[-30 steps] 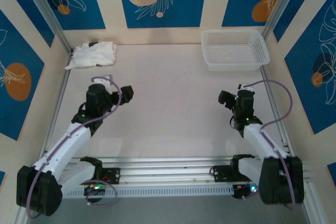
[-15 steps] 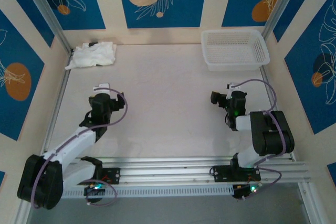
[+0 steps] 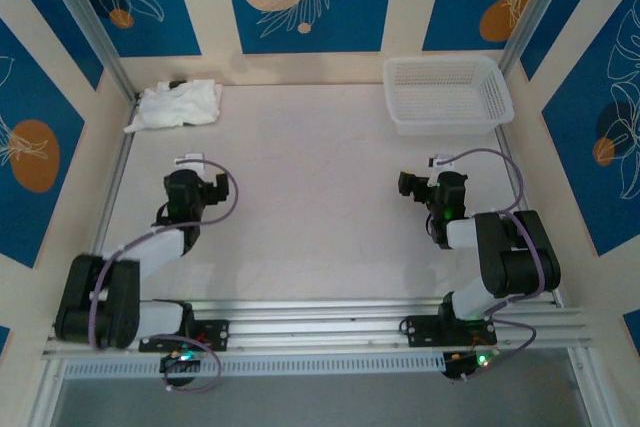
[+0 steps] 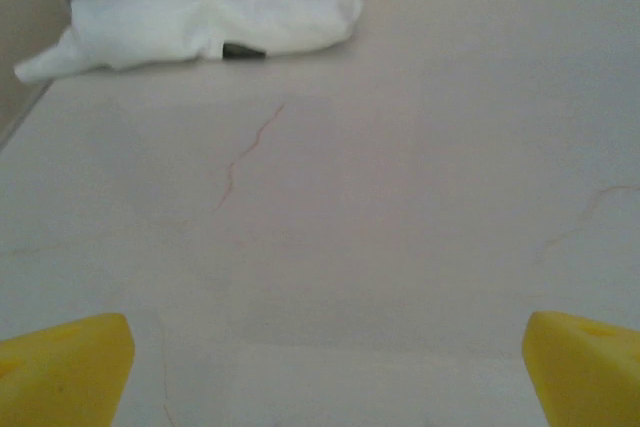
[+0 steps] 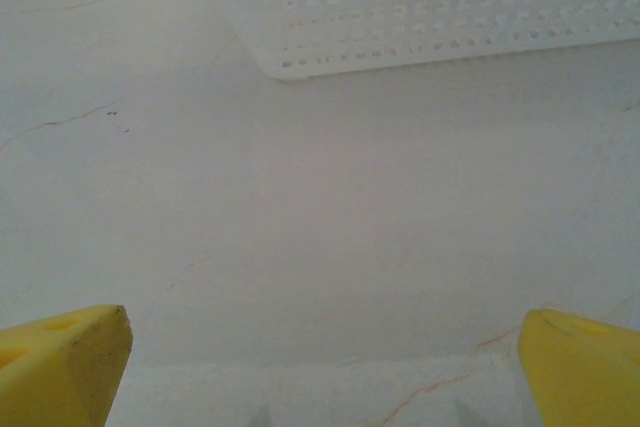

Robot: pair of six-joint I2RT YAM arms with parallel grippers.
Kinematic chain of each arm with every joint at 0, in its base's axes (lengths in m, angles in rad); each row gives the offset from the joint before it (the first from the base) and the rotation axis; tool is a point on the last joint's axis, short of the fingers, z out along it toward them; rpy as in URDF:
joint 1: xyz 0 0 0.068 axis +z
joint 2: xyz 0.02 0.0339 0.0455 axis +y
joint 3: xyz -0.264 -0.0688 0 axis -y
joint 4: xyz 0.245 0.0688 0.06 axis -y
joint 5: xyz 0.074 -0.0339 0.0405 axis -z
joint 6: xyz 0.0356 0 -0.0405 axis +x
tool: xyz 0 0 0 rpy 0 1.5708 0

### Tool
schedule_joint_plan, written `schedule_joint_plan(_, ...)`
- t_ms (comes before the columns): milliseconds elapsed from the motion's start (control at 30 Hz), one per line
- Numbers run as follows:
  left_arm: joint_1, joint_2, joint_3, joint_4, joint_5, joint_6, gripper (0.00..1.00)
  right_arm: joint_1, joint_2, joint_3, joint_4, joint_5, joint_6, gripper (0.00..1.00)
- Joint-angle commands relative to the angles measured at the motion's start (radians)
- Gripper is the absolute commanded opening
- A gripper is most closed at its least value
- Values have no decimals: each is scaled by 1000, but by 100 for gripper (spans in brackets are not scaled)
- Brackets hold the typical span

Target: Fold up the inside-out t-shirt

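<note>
Item: t-shirt (image 3: 175,105), compact wrinkled bundle, eleven o'clock corner, untouched. Claws: left gripper (image 3: 207,187), right gripper (image 3: 412,185), jaws wide, empty, both arms now folded back toward six o'clock. I judge the fold not done, arms parking.

- Left wrist view: the t-shirt (image 4: 210,7) at 11 o'clock is cut off by the top edge.
- A small dark thing (image 4: 243,50) peeks from under it, too hidden to name.
- Right wrist view: the basket (image 5: 420,17) at 1 o'clock runs off the top and right edges.
- The right gripper (image 5: 325,372) has its 2 yellow fingertips (image 5: 60,367) cut off at 7 and 5 o'clock.
</note>
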Motion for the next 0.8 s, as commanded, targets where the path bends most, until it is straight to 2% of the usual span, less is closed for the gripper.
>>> schedule_joint_plan(0, 27, 102, 16, 160, 125, 95, 100, -2, -8, 18, 42, 23, -22, 99)
schedule_joint_plan(33, 38, 132, 10, 188, 131, 81, 100, -3, -8, 17, 42, 24, -23, 99)
schedule_joint_plan(100, 53, 203, -86, 439, 200, 90, 100, -2, -8, 17, 43, 23, -23, 99)
schedule_joint_plan(200, 57, 197, -90, 428, 199, 84, 100, -3, -8, 19, 41, 23, -22, 99)
schedule_joint_plan(233, 56, 189, -60, 349, 195, 84, 100, -2, -8, 17, 42, 22, -22, 99)
schedule_joint_plan(767, 47, 191, -51, 343, 217, 105, 100, -2, -11, 16, 43, 21, -23, 99)
